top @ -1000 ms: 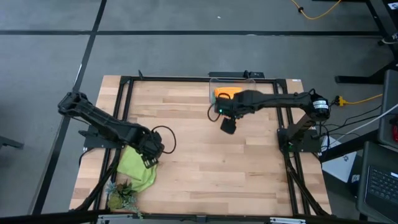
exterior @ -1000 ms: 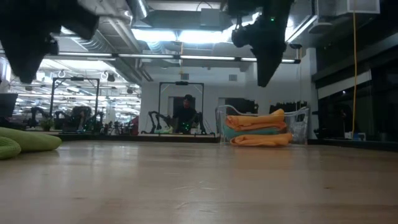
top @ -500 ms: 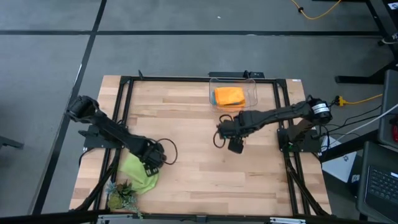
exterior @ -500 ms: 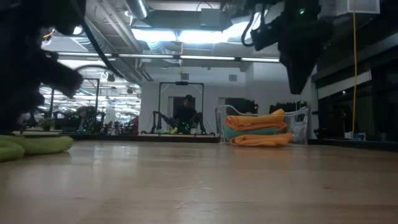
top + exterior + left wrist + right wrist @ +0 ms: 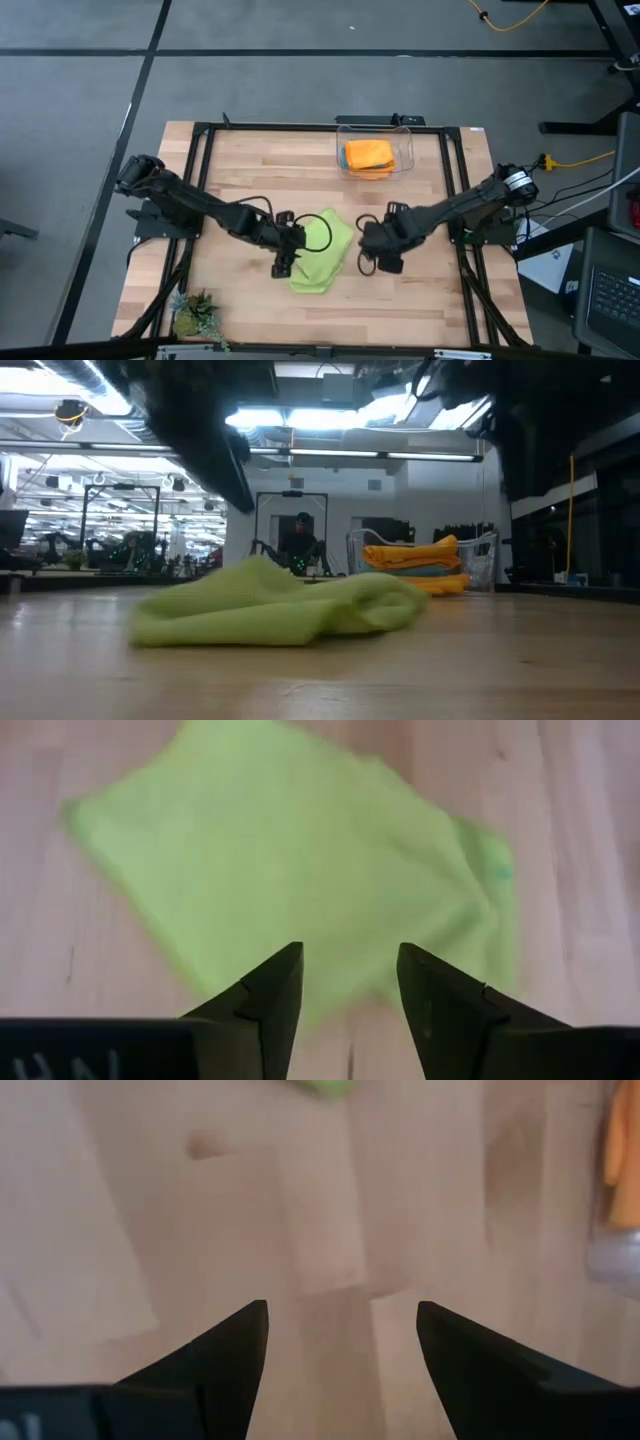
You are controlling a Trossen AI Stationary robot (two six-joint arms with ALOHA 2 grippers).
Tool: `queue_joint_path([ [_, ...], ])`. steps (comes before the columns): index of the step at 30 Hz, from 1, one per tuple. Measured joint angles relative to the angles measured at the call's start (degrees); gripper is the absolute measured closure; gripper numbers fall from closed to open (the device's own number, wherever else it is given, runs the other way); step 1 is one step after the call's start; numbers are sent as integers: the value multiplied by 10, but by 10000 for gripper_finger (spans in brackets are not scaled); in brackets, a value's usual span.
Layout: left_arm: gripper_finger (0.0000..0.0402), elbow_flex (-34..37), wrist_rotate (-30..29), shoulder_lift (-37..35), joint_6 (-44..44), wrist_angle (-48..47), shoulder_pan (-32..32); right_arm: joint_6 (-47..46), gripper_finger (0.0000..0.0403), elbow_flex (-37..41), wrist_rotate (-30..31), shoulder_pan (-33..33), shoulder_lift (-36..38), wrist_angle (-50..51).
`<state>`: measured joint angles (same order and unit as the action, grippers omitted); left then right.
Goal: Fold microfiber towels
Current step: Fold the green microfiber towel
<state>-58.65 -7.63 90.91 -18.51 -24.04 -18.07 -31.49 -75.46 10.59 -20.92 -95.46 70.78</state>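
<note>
While the lime green towel (image 5: 322,252) lies rumpled and unfolded on the table (image 5: 300,170), mid-board and nearer the front edge than the clear bin (image 5: 402,152), folding of this piece looks not yet begun. Left gripper (image 5: 284,262) hovers at the towel's left edge, jaws apart, nothing between them. Right gripper (image 5: 382,258) sits just right of the towel, jaws wide, empty. Bin holds a folded stack, orange towel (image 5: 367,154) on top; the low view shows turquoise beneath it. Judged step: spreading flat before the first fold. Next move calls for each gripper pinching a corner and drawing the cloth taut.
</note>
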Motion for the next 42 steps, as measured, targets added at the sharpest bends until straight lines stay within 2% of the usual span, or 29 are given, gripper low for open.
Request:
queue_joint_path([
  [5, 243, -32, -19, -1, -19, -161, -8, 5, 143, 0, 40, -37, 0, -52],
  [9, 243, -35, -63, -1, -28, -224, -8, -19, 144, 0, 150, -37, 0, -136],
  [14, 243, -35, -74, -1, -38, -251, -4, 25, 144, 0, 237, -36, 0, -217],
  [16, 243, -35, -75, -1, -38, -249, -3, 23, 144, 0, 305, -33, -2, -249],
  [18, 243, -35, -76, -1, -38, -249, -4, 30, 144, -1, 328, -14, -5, -248],
  [20, 243, -35, -76, -1, -38, -249, -4, 33, 144, 3, 308, 21, -8, -241],
  [23, 243, -35, -78, -1, -38, -249, -3, 74, 144, 39, 194, 87, -15, -289],
  [26, 243, -35, -79, -1, -38, -250, -3, 141, 144, 110, 68, 152, -25, -422],
  [28, 243, -35, -78, -1, -38, -250, -4, 168, 144, 157, 9, 188, -29, -518],
  [33, 243, -34, -79, -1, -38, -250, -12, 188, 144, 239, -9, 237, -36, -646],
  [40, 243, -34, -79, -1, -38, -248, -12, 243, 144, 266, -16, 244, -49, -697],
  [42, 243, -34, -79, -1, -38, -248, -12, 245, 144, 266, -43, 244, -69, -713],
])
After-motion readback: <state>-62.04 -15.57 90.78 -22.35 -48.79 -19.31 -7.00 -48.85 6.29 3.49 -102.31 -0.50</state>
